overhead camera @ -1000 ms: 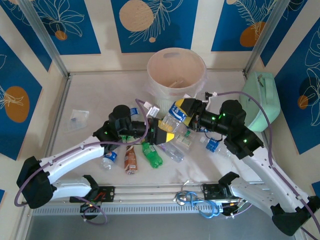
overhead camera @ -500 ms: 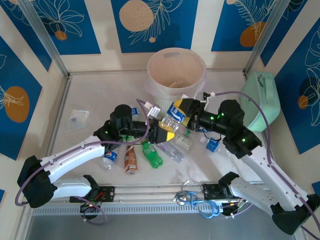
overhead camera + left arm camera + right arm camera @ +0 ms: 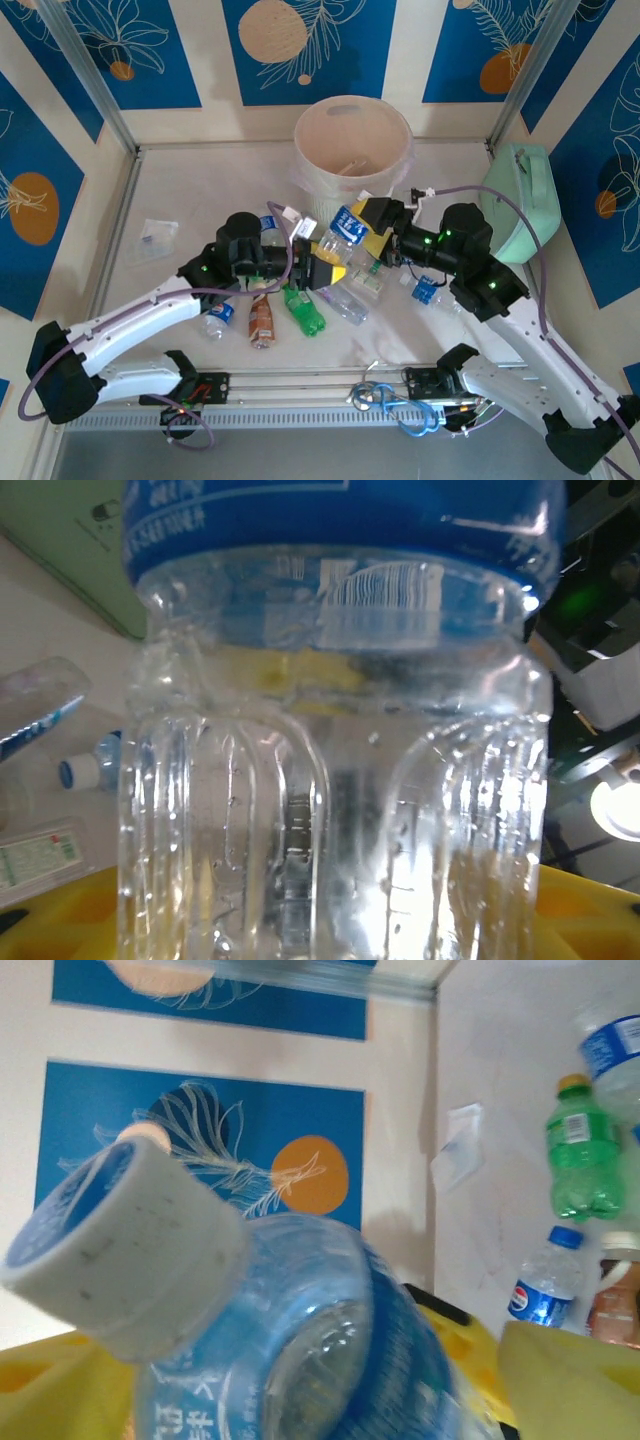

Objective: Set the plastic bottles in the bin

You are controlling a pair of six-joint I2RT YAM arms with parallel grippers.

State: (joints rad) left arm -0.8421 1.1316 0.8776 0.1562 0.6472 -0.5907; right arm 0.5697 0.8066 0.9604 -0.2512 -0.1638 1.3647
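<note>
Top external view: round pale pink plastic bin [image 3: 325, 140] upright at far side of table [image 3: 190, 190]. Left gripper [image 3: 332, 262] clamped on ribbed lower half of clear plastic bottle with blue label [image 3: 346, 230], raised off table just before bin. Right gripper [image 3: 368, 232] released, fingers spread around capped end. Lying on table beneath: green plastic bottle [image 3: 305, 310], brown-labelled bottle [image 3: 261, 320], small blue-capped bottle [image 3: 217, 318].

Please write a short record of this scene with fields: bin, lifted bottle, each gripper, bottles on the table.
Bin: round pale pink plastic wastebasket, upright at the far side.
Lifted bottle: clear plastic bottle with blue label, between both grippers.
Left gripper: around the bottle's clear body; grip unclear.
Right gripper: open beside the blue label.
Lying on table: green plastic bottle, orange-brown labelled bottle.
</note>
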